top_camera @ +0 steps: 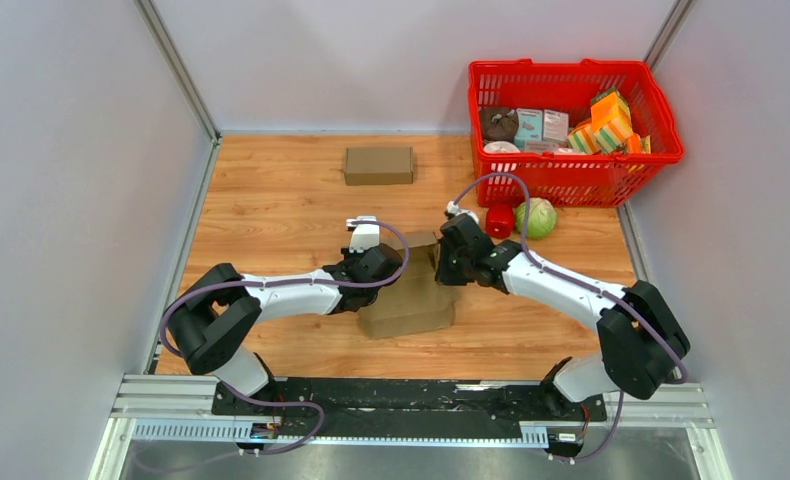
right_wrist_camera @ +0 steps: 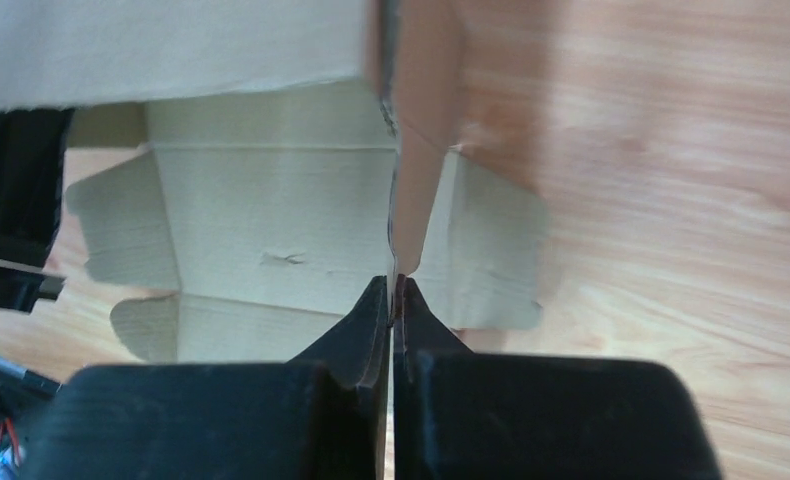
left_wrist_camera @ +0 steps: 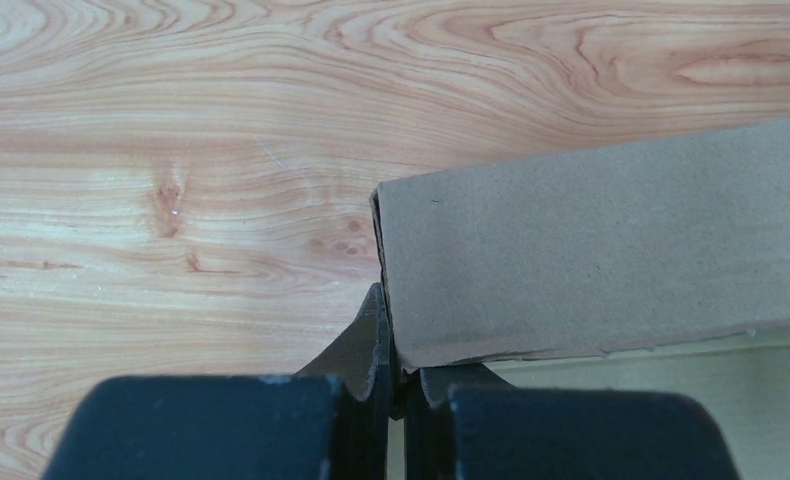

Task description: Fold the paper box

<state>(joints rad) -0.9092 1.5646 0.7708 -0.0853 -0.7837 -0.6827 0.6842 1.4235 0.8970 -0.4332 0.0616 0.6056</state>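
Tabletop (top_camera: pixel 271 220): light wood grain.
- Paper box (top_camera: pixel 408 305), part-folded, centre toward 6 o'clock.
- Brown carton (top_camera: pixel 378 165), closed, 12 o'clock.
- Red basket (top_camera: pixel 571 180), 1 o'clock.
- Small red item (top_camera: pixel 499 221) and green cabbage (top_camera: pixel 537 217), 2 o'clock, just beside the basket.

A red basket (top_camera: pixel 571 182) packed with goods sits at the worktop's (top_camera: pixel 271 210) far right. Just in front of it lie a green cabbage (top_camera: pixel 537 217) and a small red object (top_camera: pixel 499 220). A closed brown carton (top_camera: pixel 378 165) rests near the middle of the far edge.

I couldn't read a word anywhere. The small cartons (top_camera: pixel 542 126) in the red basket (top_camera: pixel 571 182), well beyond the right gripper (top_camera: pixel 438 262), had printing on them, far too small to make out.
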